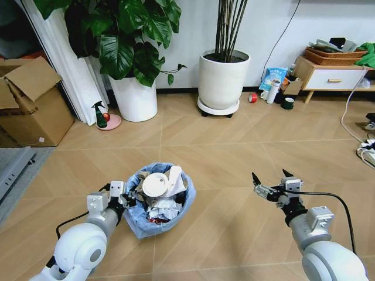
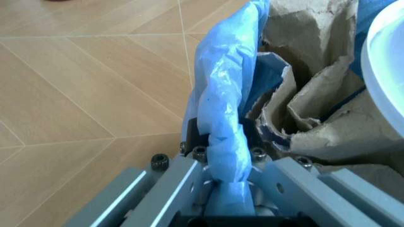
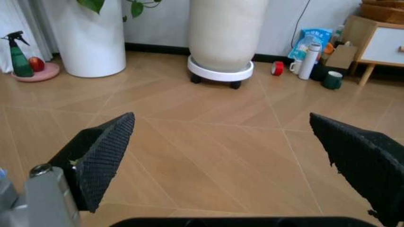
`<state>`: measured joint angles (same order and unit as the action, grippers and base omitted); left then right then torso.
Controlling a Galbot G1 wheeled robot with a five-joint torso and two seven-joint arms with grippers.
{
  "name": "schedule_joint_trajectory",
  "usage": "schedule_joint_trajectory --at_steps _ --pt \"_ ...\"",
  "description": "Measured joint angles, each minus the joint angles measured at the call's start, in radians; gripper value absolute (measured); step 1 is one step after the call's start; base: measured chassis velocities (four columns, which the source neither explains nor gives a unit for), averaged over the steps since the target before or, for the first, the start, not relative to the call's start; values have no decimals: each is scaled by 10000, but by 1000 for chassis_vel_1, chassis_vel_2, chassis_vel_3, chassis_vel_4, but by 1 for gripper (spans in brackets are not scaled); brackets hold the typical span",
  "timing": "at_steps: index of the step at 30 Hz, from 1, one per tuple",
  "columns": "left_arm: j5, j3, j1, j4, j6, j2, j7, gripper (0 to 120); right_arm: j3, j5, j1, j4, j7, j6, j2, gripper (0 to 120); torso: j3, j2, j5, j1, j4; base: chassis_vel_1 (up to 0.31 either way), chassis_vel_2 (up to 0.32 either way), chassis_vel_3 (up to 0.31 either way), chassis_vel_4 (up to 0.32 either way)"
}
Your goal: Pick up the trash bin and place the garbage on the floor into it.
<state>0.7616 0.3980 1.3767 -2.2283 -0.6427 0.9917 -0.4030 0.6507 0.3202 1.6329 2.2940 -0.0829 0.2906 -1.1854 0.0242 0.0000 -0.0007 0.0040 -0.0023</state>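
The trash bin (image 1: 138, 226), a small round bin lined with a crinkly light-blue bag, sits low in front of me, left of centre. Garbage (image 1: 158, 196) is piled inside it: crumpled white and brown paper and a white round lid (image 1: 156, 185). My left gripper (image 1: 130, 199) is shut on the bin's near-left rim. In the left wrist view the gripper (image 2: 227, 163) pinches the blue bag edge of the bin (image 2: 221, 113), with brown paper garbage (image 2: 315, 104) just beyond. My right gripper (image 1: 268, 177) hovers open and empty over bare floor to the right, its fingers (image 3: 104, 151) spread wide.
Two large white planters (image 1: 136, 96) (image 1: 221, 79) stand against the back wall. A cardboard box (image 1: 29, 105) is at the far left, with a spray bottle (image 1: 101, 114) nearby. A red tape roll (image 1: 252, 98), bottle, mugs and a low cabinet (image 1: 331, 77) are at the back right. Cables (image 1: 366, 149) lie at the right edge.
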Motion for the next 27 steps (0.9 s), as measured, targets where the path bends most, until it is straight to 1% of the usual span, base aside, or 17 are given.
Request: schedule_joint_trajectory --at_steps 1,3,4,8,15,20,22,27 --pt "0 0 0 0 0 0 0 0 0 0 0 0 0 0 0 100 0 0 0 0 0 0 0 0 0" --pt "-219 179 130 11 17 248 53 0 19 124 52 -82 -34 98 -37 100 -1 0 -1 -1 3 0 0 0 0" --pt "-271 229 160 26 18 325 74 0 20 170 65 -104 -45 130 -18 100 -1 0 2 0 0 0 0 0 0" --pt "-369 337 205 78 28 497 142 0 21 232 35 -160 -56 186 111 100 -1 0 2 -1 2 31 -11 -17 8" --pt "-421 317 223 106 37 582 176 0 50 243 27 -183 -59 204 90 100 -1 0 -1 -1 1 75 -75 -75 73" --pt "-422 267 215 147 41 587 172 0 53 212 21 -236 -54 151 -49 100 -3 0 -1 -2 1 153 -156 -162 158" --pt "-412 255 206 184 56 597 161 0 55 225 4 -277 -37 26 -71 100 -5 0 2 -4 -3 153 -176 -171 107" --pt "-366 217 175 471 86 738 -57 0 72 247 -100 -384 -15 -157 -89 100 -5 0 0 -6 2 85 -82 -62 82"
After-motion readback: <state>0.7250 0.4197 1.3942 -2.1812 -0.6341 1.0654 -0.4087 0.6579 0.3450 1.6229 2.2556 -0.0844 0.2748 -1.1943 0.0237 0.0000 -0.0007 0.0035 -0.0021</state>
